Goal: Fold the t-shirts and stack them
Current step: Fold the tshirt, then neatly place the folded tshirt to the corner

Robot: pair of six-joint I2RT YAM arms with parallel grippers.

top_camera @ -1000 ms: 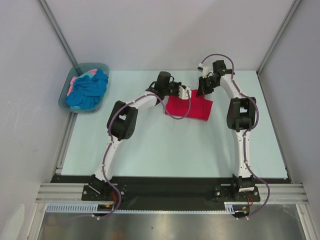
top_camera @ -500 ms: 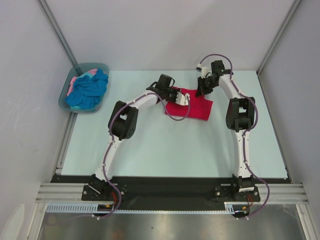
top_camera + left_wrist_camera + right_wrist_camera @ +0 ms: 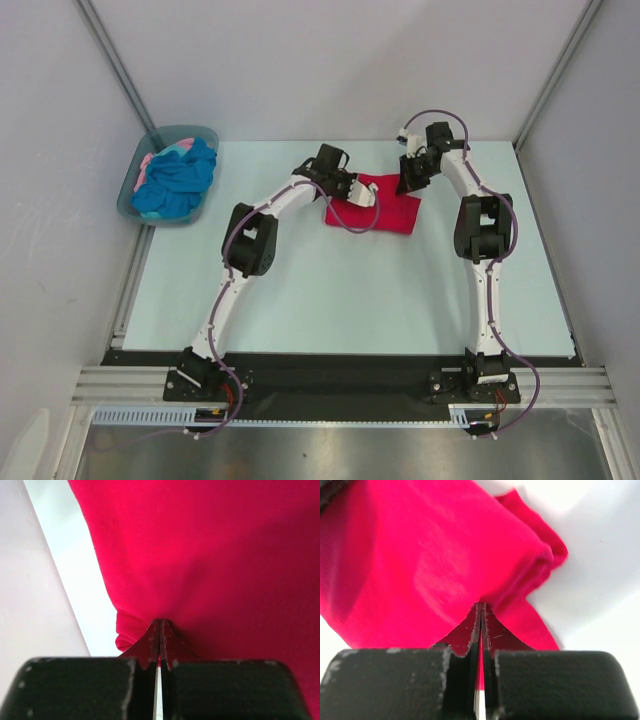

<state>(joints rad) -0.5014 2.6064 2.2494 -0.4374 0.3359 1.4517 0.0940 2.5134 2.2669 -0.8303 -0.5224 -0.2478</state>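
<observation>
**Both hands pinch the red shirt at the far edge**

The crimson t-shirt (image 3: pixel 388 214) lies folded on the surface (image 3: pixel 300 290), near its far edge and right of the middle. The left hand (image 3: pixel 360 194) is pressed together on cloth at the shirt's far left corner, and the right hand (image 3: pixel 405 185) nips its far right corner. The turquoise t-shirt (image 3: pixel 180 180) and pink t-shirt (image 3: pixel 149 161) sit bunched in the tub (image 3: pixel 186 130) at the far left corner.
</observation>
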